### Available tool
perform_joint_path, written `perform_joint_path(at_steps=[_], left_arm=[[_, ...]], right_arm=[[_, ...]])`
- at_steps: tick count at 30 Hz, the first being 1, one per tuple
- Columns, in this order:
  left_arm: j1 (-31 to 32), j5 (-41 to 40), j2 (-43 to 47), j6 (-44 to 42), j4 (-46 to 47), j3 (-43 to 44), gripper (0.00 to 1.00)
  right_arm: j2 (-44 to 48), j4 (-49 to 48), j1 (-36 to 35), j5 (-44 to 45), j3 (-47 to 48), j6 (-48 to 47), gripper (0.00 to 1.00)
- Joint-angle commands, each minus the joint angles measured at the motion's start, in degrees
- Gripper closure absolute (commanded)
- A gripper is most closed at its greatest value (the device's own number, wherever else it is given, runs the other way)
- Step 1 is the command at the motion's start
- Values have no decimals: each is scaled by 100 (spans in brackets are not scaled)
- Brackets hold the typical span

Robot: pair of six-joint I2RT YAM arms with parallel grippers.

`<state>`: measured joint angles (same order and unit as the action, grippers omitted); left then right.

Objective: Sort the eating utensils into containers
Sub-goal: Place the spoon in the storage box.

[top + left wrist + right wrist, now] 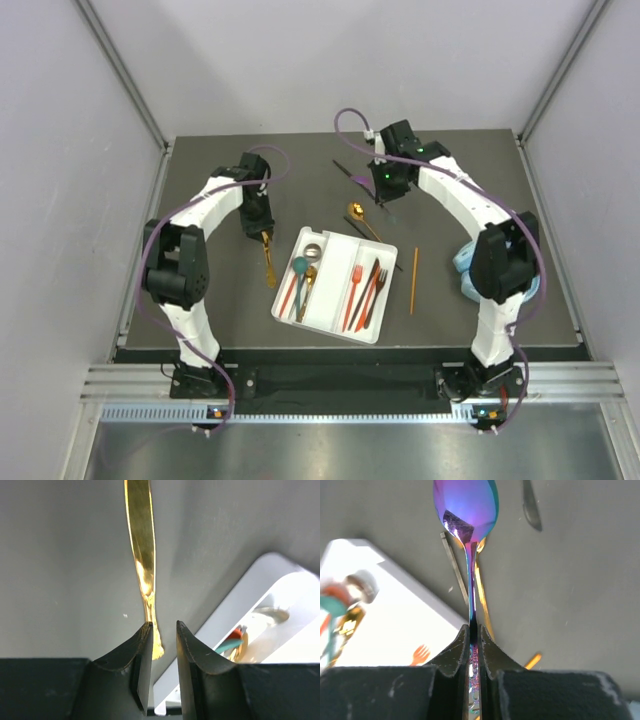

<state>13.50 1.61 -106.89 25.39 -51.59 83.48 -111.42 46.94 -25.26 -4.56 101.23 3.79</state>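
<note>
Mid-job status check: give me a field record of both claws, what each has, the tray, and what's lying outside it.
left claw: jaws apart around the end of the gold utensil, with a gap on one side
right claw: shut on the purple spoon
tray: white, divided, holding teal, orange, red and black pieces
outside tray: gold spoon, orange stick, black utensils
non-task item: light-blue headphones, by the right arm

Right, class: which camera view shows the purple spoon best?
The right wrist view: the purple spoon runs up the frame, bowl and handle sharp, its handle clamped in the right gripper. In the top view it is small and partly hidden; the left wrist view misses it.
</note>
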Motion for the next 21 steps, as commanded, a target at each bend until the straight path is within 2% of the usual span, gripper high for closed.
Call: perform_joint_path(at_steps=[1, 7, 12, 17, 21], left_arm=[[-66, -327, -165, 230, 184, 406, 69], [-189, -187, -631, 703, 360, 388, 72], [-198, 23, -869, 801, 413, 362, 71], [-102, -29, 42, 767, 221, 160, 71], [-31, 6, 853, 644, -97, -112, 67]], right_arm=[[1111, 518, -5, -247, -41, 910, 100], [1850, 1010, -672, -397, -533, 1896, 100], [2167, 1134, -1078, -608, -701, 2091, 100], [2808, 547, -1008, -862, -1429, 1775, 100], [3134, 114, -858, -1354, -2404, 1660, 100]])
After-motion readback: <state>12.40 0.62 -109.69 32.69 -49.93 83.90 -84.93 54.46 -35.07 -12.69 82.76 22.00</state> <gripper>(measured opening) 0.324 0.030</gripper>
